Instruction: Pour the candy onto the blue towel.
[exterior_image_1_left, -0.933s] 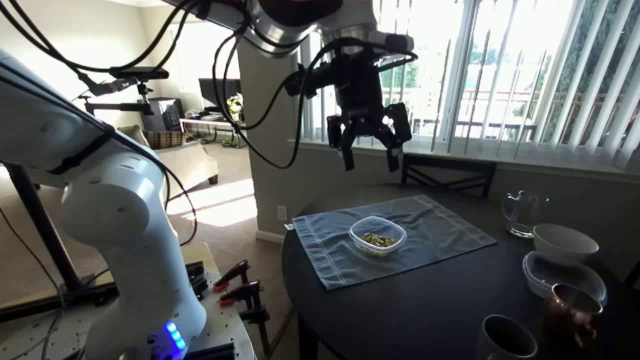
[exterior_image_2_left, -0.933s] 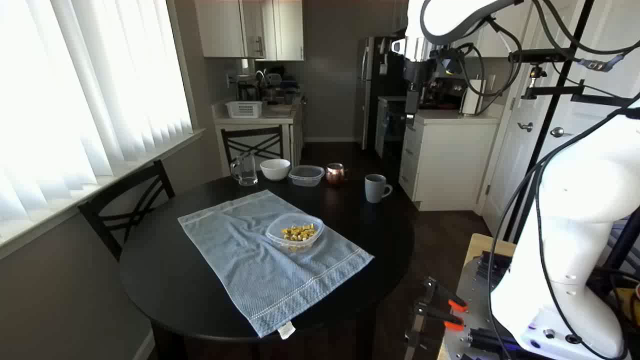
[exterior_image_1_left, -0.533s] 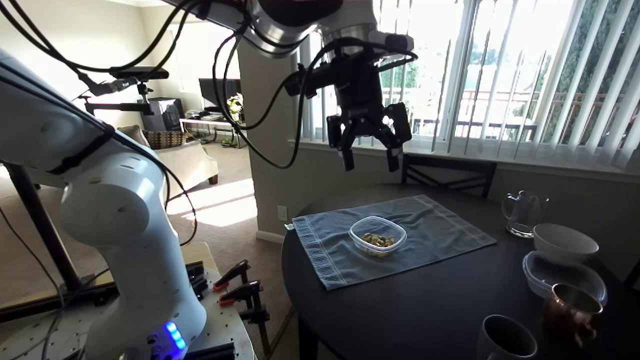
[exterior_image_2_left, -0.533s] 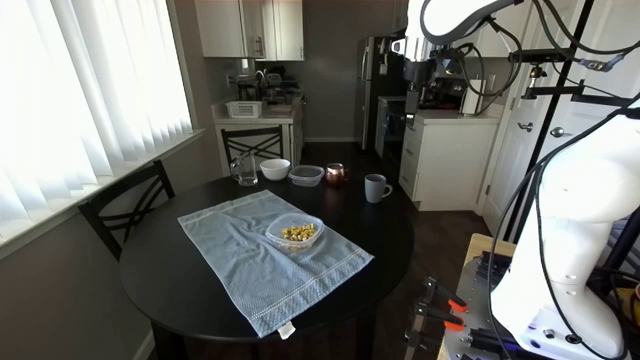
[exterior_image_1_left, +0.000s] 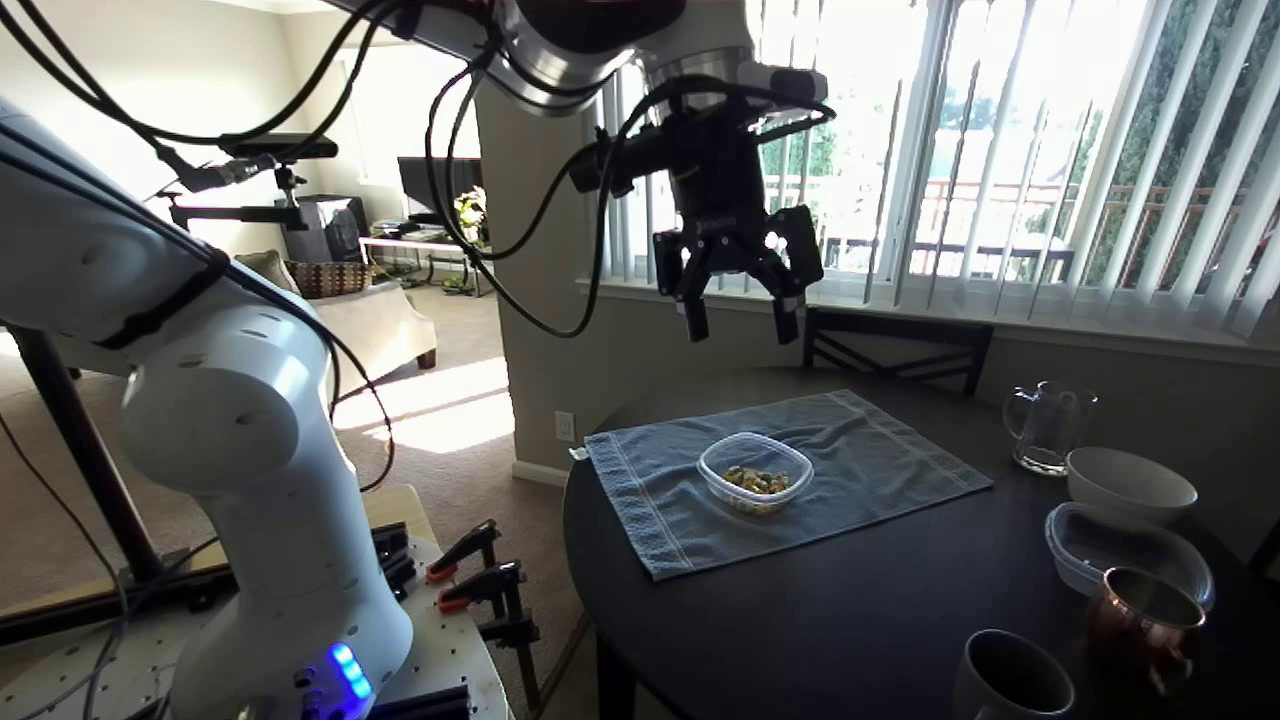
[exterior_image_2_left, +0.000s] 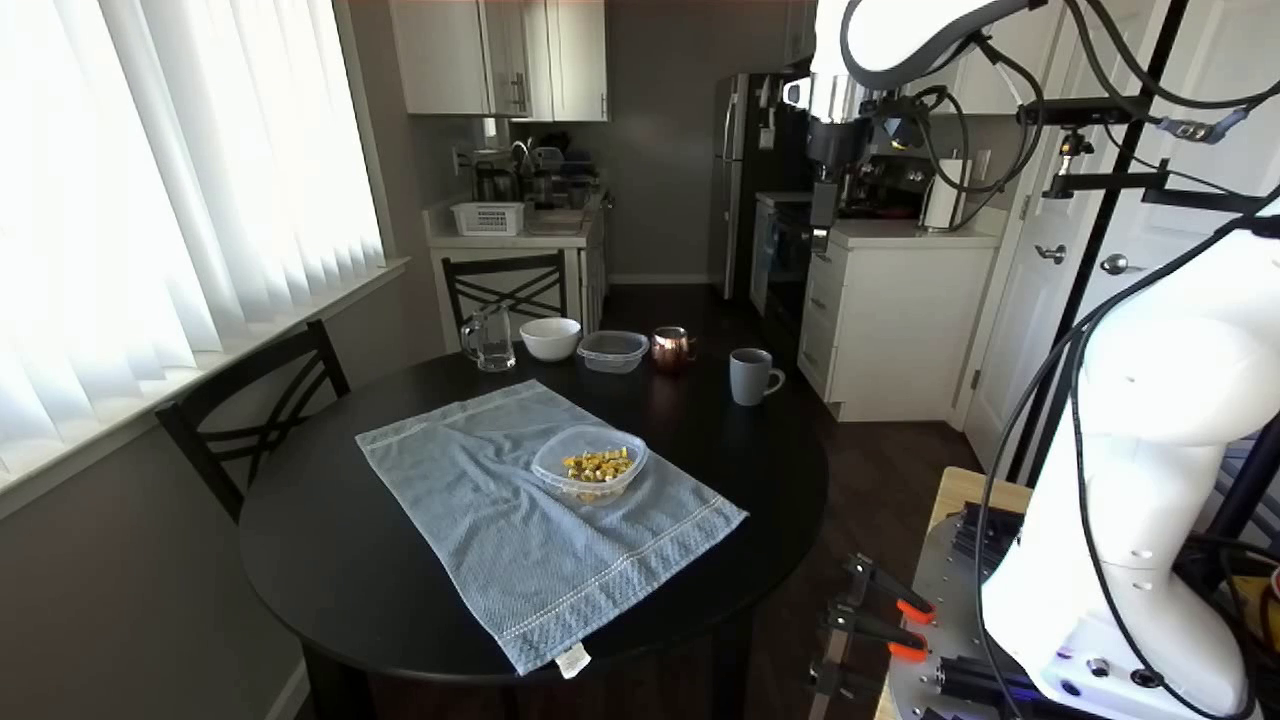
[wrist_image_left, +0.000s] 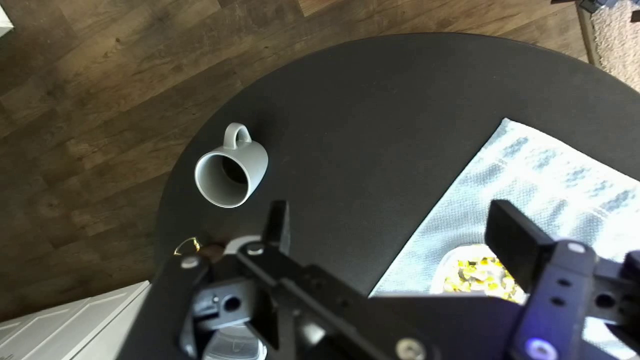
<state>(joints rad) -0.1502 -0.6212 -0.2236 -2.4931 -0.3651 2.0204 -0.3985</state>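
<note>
Two fingers (exterior_image_1_left: 697, 320) hang wide apart, nothing between them, on the gripper (exterior_image_1_left: 742, 325) in an exterior view, with the candy (exterior_image_1_left: 755, 481) well below in the clear bowl (exterior_image_1_left: 768, 451), on the blue towel (exterior_image_1_left: 860, 470). Over to an exterior view, and the candy (exterior_image_2_left: 598, 466) sits low and well left of the gripper (exterior_image_2_left: 821, 238). Now the wrist view: the candy (wrist_image_left: 479, 275) shows right of centre, partly hidden by the gripper, so the reach probably needs a sideways shift plus a drop.
</note>
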